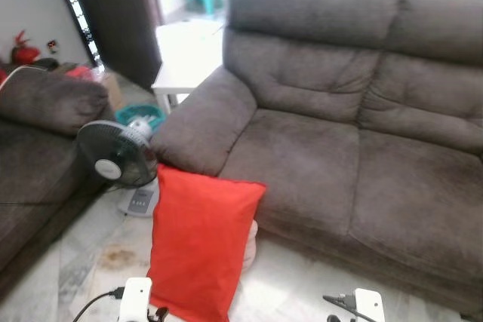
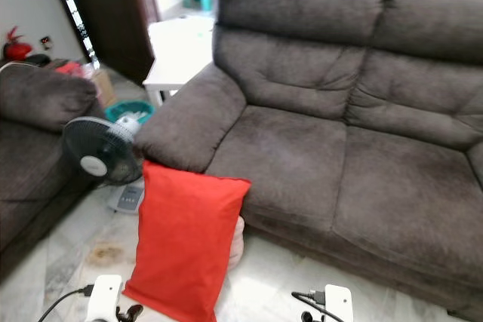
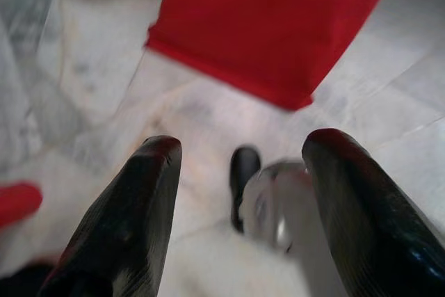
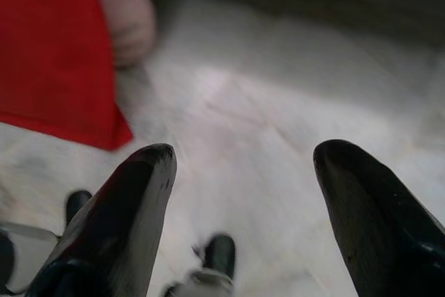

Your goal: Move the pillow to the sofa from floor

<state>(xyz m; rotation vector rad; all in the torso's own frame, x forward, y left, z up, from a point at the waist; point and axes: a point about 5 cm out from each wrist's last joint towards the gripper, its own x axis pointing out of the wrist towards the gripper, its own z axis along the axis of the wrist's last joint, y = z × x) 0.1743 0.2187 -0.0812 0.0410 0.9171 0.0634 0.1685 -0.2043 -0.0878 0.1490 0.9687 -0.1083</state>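
Note:
A red pillow (image 1: 200,239) stands upright on the marble floor, leaning against the front of the dark grey sofa (image 1: 339,156) below its left armrest. A pale cushion (image 2: 235,240) peeks out behind the pillow. In the left wrist view the left gripper (image 3: 236,193) is open above the floor, with the pillow's lower edge (image 3: 271,26) a short way ahead. My right gripper (image 4: 240,193) is open too, over bare floor, the pillow's corner (image 4: 62,67) off to one side. Both wrists show at the bottom of the eye views, short of the pillow.
A black standing fan (image 1: 113,157) sits on the floor beside the pillow, close to the armrest. A second dark sofa (image 1: 38,141) lies at the left. A white table (image 1: 189,54) and a teal basin (image 1: 139,116) stand behind the fan.

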